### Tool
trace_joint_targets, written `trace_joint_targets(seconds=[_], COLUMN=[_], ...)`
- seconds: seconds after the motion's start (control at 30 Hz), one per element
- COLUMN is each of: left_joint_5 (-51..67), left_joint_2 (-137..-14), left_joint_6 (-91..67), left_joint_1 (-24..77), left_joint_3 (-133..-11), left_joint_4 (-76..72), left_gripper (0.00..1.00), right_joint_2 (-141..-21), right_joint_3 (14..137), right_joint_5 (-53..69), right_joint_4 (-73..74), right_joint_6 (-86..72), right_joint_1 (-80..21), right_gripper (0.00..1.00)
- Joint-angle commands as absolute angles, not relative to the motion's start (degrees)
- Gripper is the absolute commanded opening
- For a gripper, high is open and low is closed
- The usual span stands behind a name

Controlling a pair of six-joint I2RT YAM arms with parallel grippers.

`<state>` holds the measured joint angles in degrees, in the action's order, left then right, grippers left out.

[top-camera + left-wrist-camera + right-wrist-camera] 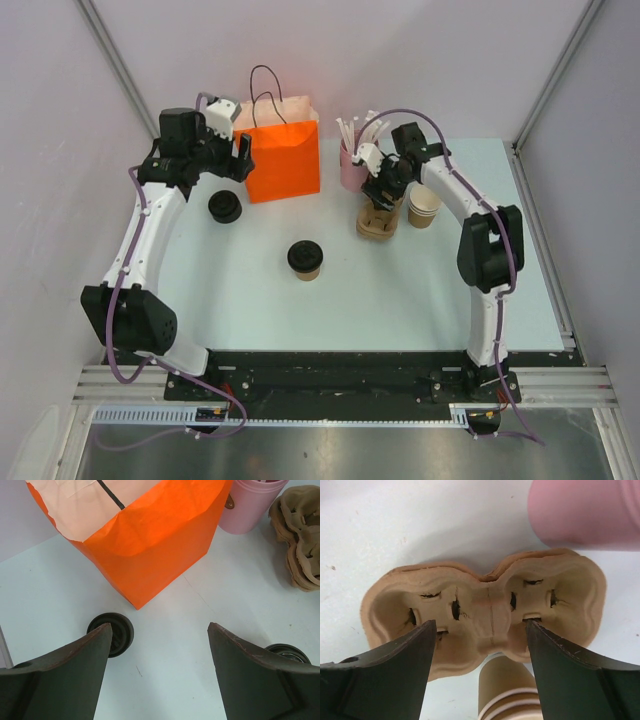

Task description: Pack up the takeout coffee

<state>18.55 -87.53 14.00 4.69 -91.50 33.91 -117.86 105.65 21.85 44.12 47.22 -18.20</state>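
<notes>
Probably at the carrier step, not yet at the coffee [305,258] itself. Low over the carrier stack [485,610], toward the far right of the table [400,290], the right gripper [477,625]: fingers apart, astride the middle ridge, clamped on nothing. Close beside the bag [150,540] at the far edge, the left gripper [160,627]: spread wide, empty. Coffee upright near the table's middle, lid on, well apart from both grippers. By the bag's near left corner, a second black lid [224,207], no cup body seen under it. Next, likely: close on the top carrier only and lift straight, without dragging the stack or knocking the pink cup [585,510] and bare cups [510,695] just beside. Pale, smooth table surface; plain white walls [400,60], metal posts [555,70] at the far corners.
</notes>
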Motion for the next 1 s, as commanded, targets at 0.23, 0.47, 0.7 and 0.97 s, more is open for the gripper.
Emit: trace_joint_targets(seconds=[0.23, 0.47, 0.7, 0.97], left_joint_5=[18.90, 19.25, 19.07, 19.51], left_joint_2=[-85.34, -85.69, -85.52, -85.69], left_joint_6=[14.68, 14.59, 15.20, 15.29], left_joint_1=[4.31, 4.39, 4.39, 4.39], left_joint_3=[-91.41, -91.58, -91.32, -91.32], left_joint_4=[33.05, 33.05, 33.05, 33.05], left_gripper=[0.83, 0.83, 0.83, 0.83], right_joint_2=[-125.33, -125.95, -124.02, -120.76], right_joint_3=[112.68, 112.41, 112.76, 111.89], right_joint_5=[18.90, 18.81, 19.07, 17.58], right_joint_4=[49.93, 47.37, 47.28, 46.93], right_joint_6=[52.47, 52.29, 51.59, 49.83], right_joint_1=[-18.10, -18.11, -17.93, -18.02], right_gripper=[0.70, 0.43, 0.35, 0.36])
